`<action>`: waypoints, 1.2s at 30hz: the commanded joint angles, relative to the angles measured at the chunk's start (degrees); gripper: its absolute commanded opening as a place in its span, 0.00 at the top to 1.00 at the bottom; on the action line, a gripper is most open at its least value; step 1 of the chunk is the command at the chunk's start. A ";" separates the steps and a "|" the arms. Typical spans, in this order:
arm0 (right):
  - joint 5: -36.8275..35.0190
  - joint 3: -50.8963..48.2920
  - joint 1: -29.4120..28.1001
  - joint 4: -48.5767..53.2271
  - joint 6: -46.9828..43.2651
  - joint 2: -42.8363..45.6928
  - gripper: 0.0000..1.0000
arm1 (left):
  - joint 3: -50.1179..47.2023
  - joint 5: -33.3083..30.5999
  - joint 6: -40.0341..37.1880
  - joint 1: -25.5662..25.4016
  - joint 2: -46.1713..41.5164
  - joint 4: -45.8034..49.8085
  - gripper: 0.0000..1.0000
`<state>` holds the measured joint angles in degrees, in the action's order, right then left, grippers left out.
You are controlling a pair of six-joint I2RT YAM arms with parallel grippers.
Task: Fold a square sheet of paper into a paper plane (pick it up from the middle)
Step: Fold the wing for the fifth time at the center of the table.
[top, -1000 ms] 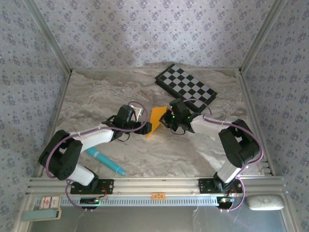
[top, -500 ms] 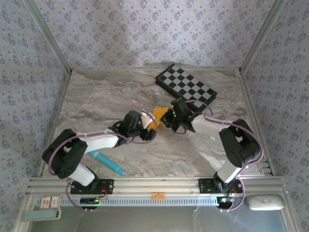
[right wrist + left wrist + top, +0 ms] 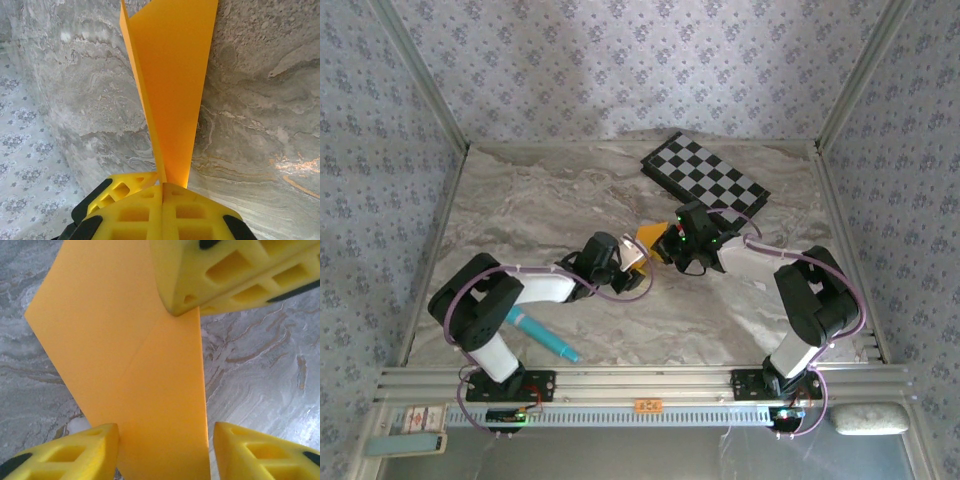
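The thin orange-yellow paper sheet [image 3: 140, 365], creased into a narrow 2-layer wedge and judged not yet a finished plane, is pinched in the clenched right gripper [image 3: 162, 186], its far end between the released left gripper [image 3: 165, 440] fingers.

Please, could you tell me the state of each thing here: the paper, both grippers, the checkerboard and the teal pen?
Sheet of paper: folded, with a visible crease, pinched by the right gripper.
Right gripper: jaws shut on the paper.
Left gripper: jaws open, the paper between them.
Checkerboard: lying flat, untouched.
Teal pen: lying flat, untouched.
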<state>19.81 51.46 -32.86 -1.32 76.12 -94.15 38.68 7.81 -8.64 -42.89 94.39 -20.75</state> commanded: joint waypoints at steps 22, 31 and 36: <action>-1.36 5.22 0.89 12.54 -3.71 -3.25 0.50 | 2.02 0.82 -1.03 -0.30 3.81 -0.69 0.74; 0.23 6.22 0.89 12.49 -3.83 -5.56 0.49 | 1.73 1.51 0.09 -0.35 4.41 -0.70 0.78; -0.32 6.50 1.09 12.96 -4.91 -4.84 0.47 | 1.53 2.89 1.33 -0.09 4.40 -0.70 0.81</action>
<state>19.79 56.31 -32.21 9.43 72.73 -99.04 39.62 8.36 -8.34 -42.87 98.35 -21.19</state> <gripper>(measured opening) 0.526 0.195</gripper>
